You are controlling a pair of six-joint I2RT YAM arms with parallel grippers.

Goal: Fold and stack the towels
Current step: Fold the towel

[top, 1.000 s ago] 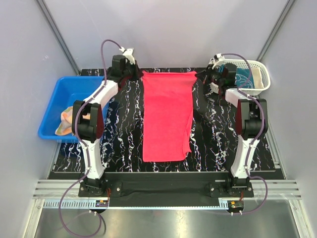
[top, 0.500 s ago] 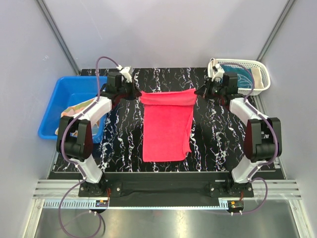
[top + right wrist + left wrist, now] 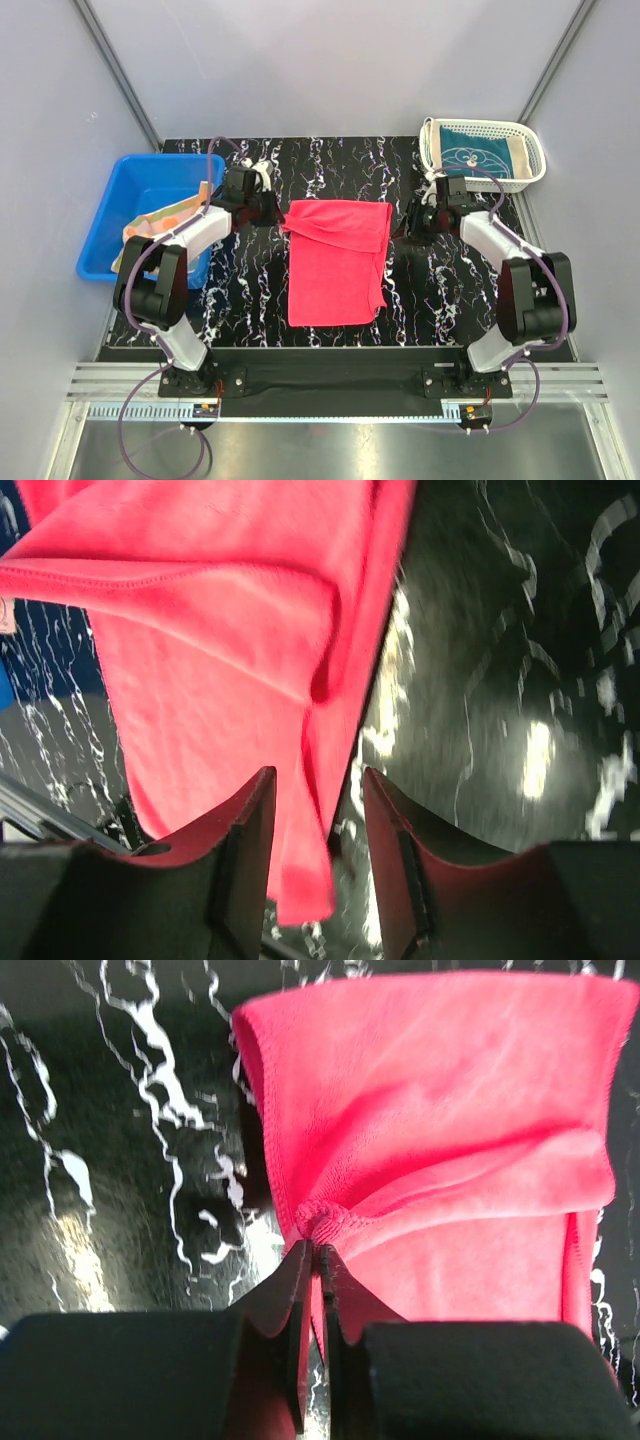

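Note:
The pink-red towel (image 3: 335,265) lies in the middle of the black marbled table, its far part folded over toward me. At the fold's left corner, my left gripper (image 3: 272,208) has its jaws nearly together with a bunched corner of the towel (image 3: 440,1110) pinched between them (image 3: 312,1248). My right gripper (image 3: 405,218) stands open at the fold's right corner; the towel lies below its fingers (image 3: 318,775), with nothing between them. A teal towel (image 3: 475,158) lies in the white basket. An orange-peach towel (image 3: 150,225) lies in the blue bin.
The blue bin (image 3: 120,180) stands at the table's left edge, close behind my left arm. The white basket (image 3: 530,165) stands at the far right corner. Grey walls enclose the table on three sides.
Both grippers drew the towel's far edge toward me, folding it over the rest. The right gripper opened and let go of its corner; the left jaws have eased slightly.

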